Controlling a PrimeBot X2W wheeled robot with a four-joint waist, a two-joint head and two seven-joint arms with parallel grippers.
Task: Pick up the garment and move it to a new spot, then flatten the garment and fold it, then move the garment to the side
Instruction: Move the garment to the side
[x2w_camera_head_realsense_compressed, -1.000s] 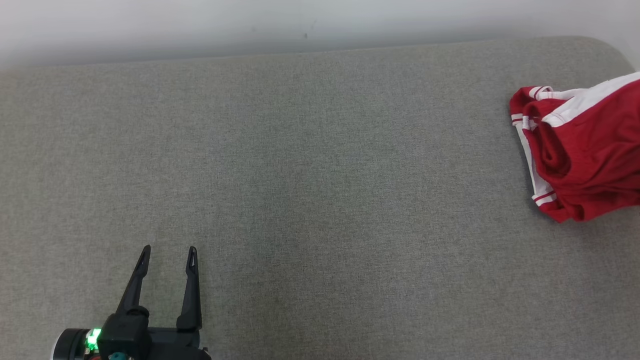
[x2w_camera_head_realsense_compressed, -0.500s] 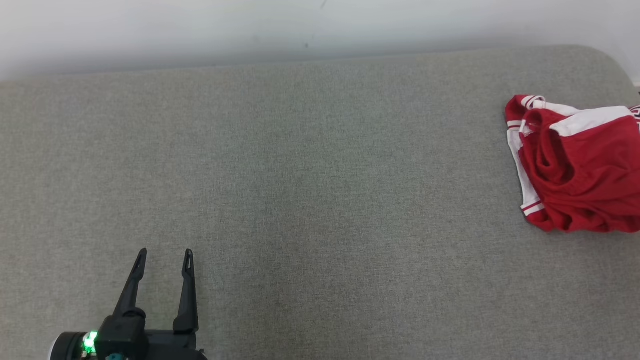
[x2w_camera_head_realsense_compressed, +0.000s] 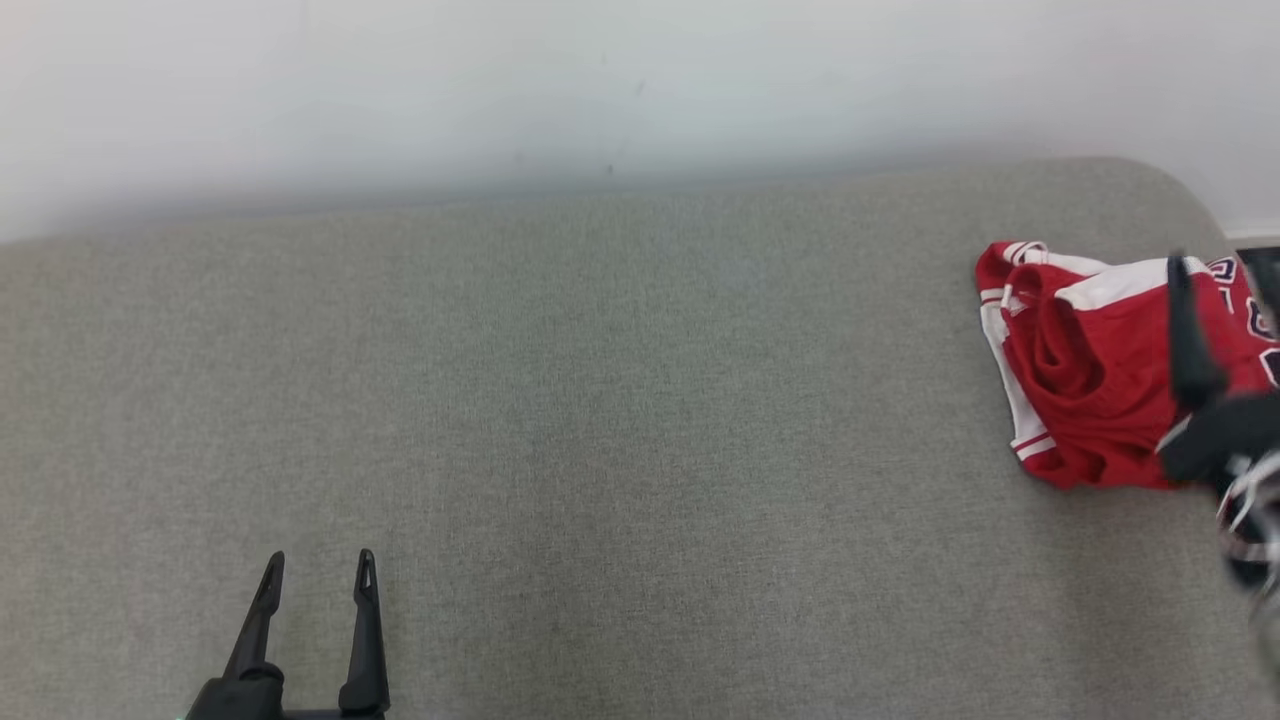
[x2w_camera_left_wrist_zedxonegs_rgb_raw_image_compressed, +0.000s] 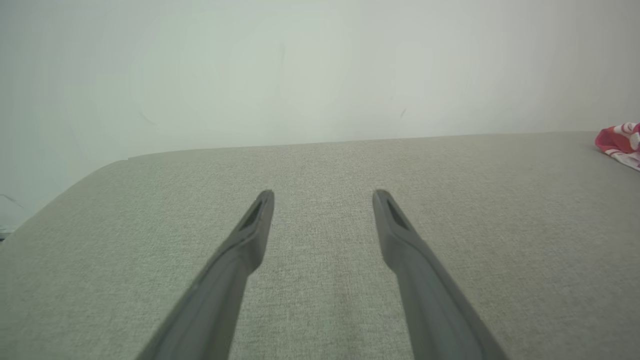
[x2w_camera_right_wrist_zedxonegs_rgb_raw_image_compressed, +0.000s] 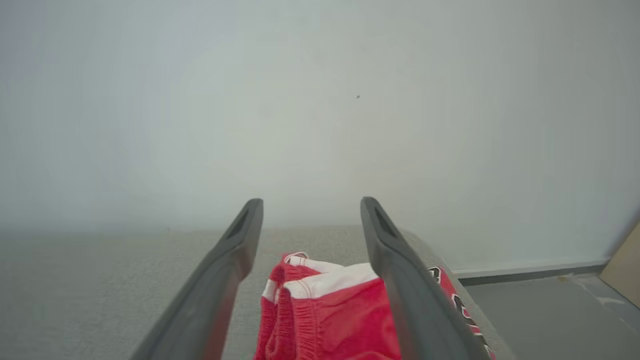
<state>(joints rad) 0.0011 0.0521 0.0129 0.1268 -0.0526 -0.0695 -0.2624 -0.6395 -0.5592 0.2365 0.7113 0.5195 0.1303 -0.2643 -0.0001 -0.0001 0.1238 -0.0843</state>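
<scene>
The garment (x2w_camera_head_realsense_compressed: 1085, 400), red with white trim and dark lettering, lies crumpled on the grey fabric surface (x2w_camera_head_realsense_compressed: 620, 420) near its far right corner. My right gripper (x2w_camera_head_realsense_compressed: 1215, 260) hovers open over the garment's right part, holding nothing. Along its fingers in the right wrist view, that gripper (x2w_camera_right_wrist_zedxonegs_rgb_raw_image_compressed: 310, 202) has the garment (x2w_camera_right_wrist_zedxonegs_rgb_raw_image_compressed: 325, 310) below and between the two fingers. My left gripper (x2w_camera_head_realsense_compressed: 320, 555) stands open and empty at the lower left, far from the garment. From the left wrist, that gripper (x2w_camera_left_wrist_zedxonegs_rgb_raw_image_compressed: 324, 192) points over bare fabric, with the garment (x2w_camera_left_wrist_zedxonegs_rgb_raw_image_compressed: 620, 142) at the far right edge.
A white wall (x2w_camera_head_realsense_compressed: 600, 90) runs along the surface's far edge. The surface's far right corner (x2w_camera_head_realsense_compressed: 1180, 185) is rounded. Beyond its right edge lie a grey floor (x2w_camera_right_wrist_zedxonegs_rgb_raw_image_compressed: 540, 310) and a brown cardboard piece (x2w_camera_right_wrist_zedxonegs_rgb_raw_image_compressed: 625, 265).
The head camera has tilted up, shifting the whole picture down. The garment's stretched-up right side has slumped onto the surface. The right gripper has come into the head view, open.
</scene>
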